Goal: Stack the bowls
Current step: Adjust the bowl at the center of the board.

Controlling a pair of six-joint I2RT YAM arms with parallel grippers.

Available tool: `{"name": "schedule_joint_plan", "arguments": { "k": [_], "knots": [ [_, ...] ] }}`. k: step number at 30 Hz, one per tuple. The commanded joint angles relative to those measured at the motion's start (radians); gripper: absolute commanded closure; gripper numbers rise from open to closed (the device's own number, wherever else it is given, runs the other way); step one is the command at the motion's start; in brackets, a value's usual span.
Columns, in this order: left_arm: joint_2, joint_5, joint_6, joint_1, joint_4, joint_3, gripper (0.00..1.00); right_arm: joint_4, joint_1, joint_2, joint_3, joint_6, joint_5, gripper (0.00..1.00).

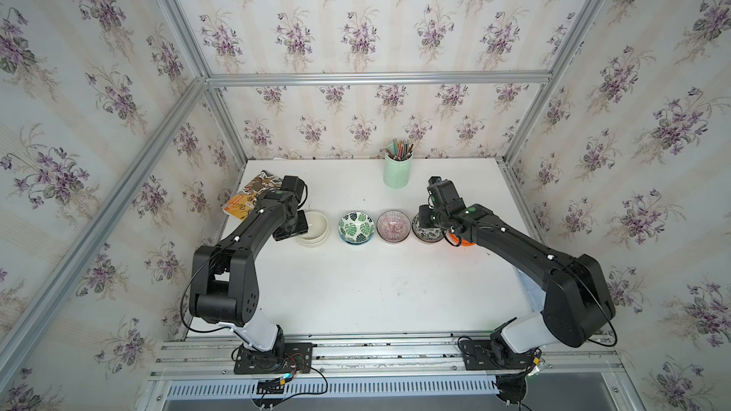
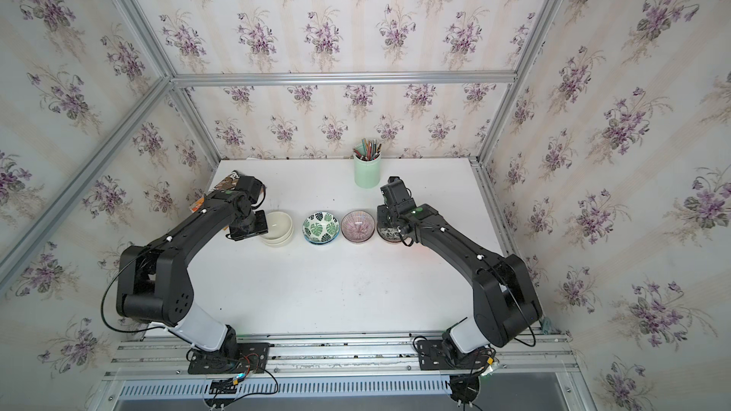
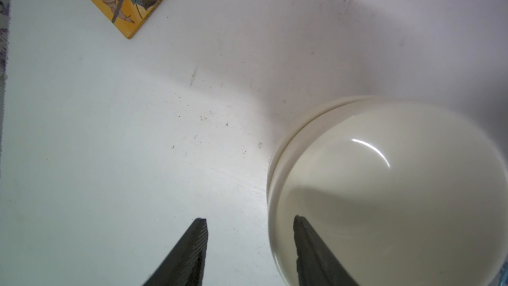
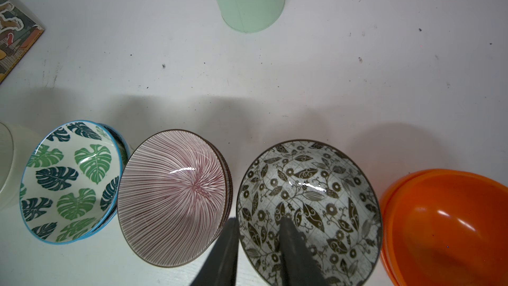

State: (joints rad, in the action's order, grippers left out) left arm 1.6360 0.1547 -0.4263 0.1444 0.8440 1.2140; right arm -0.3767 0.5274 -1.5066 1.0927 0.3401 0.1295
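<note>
Left gripper (image 3: 250,219) hangs released astride the rim of the cream bowls (image 3: 384,188). My right gripper (image 4: 259,219) hovers above the floral bowl (image 4: 316,188), part open and not clamped on it. Mouths all up, one row across the surface (image 1: 356,290). Cream, leaf-print bowls (image 4: 68,182), striped bowls (image 4: 173,196) and orange bowls (image 4: 445,224) each sit nested two deep.

One row ran left to right across the white table (image 1: 356,290).
In order: cream-white bowls (image 1: 312,228), green-leaf bowls (image 1: 356,227), purple-striped bowls (image 1: 392,225), black-and-white floral bowls (image 4: 308,188), glossy orange bowls (image 4: 445,226); the mint-green pencil cup (image 1: 397,171) stood behind the purple-striped bowls, the yellow picture book (image 1: 241,201) behind-left of the cream-white bowls.
</note>
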Motion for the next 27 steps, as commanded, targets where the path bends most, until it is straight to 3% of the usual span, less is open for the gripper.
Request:
{"name": "schedule_joint_plan", "arguments": {
  "k": [1, 16, 27],
  "knots": [
    [0.016, -0.04, -0.018, -0.002, -0.061, -0.014, 0.45, 0.022, 0.003, -0.004, -0.003, -0.003, -0.001, 0.69],
    [0.098, -0.09, -0.027, -0.002, -0.11, -0.026, 0.66, 0.016, 0.003, -0.016, -0.004, -0.009, 0.012, 0.69],
    [0.123, -0.164, -0.019, 0.001, -0.126, -0.007, 0.73, 0.012, 0.003, -0.02, 0.004, -0.01, 0.014, 0.7]
  ]
}}
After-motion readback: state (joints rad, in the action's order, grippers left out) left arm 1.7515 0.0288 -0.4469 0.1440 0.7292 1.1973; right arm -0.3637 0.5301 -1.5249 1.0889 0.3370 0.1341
